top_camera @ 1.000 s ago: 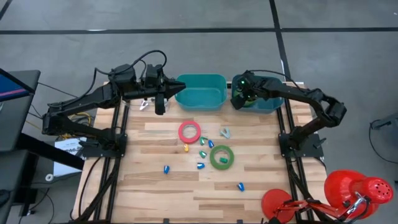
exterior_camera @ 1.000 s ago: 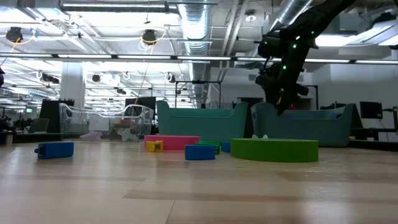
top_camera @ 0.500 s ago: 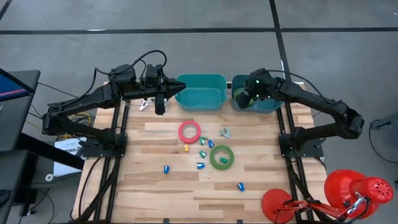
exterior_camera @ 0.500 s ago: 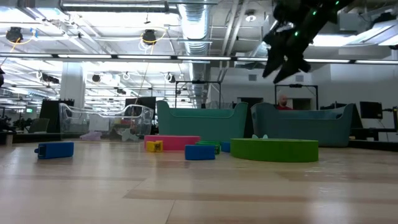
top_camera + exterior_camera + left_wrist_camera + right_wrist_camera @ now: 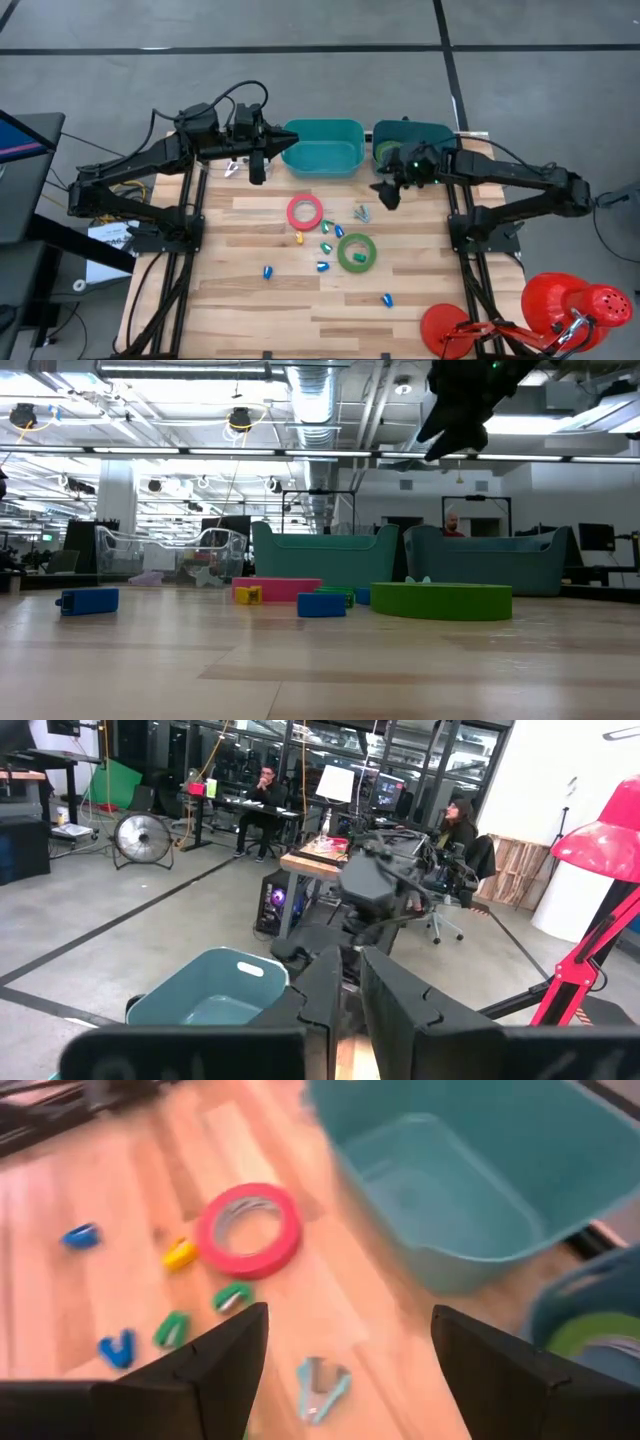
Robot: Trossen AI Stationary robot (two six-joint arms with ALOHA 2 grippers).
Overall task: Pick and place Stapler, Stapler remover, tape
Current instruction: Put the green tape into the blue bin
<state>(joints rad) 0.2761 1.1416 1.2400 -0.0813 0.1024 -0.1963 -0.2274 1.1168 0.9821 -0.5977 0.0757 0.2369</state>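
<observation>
A pink-red tape roll and a green tape roll lie flat on the wooden table. Another green roll lies in the right bin; it also shows in the right wrist view. A pale blue staple remover lies just behind the green roll on the table. My right gripper hangs open and empty above the table, just in front of the right bin and over the staple remover. My left gripper is shut and empty beside the left bin.
Several small blue, green and yellow pieces lie scattered around the rolls. The two teal bins stand side by side at the table's far edge. A red lamp stands off the near right corner. People sit in the room beyond the table.
My right gripper has risen out of the right bin and gone toward the table's near edge; it now hangs over the table near the staple remover. A green roll stays in the bin.
</observation>
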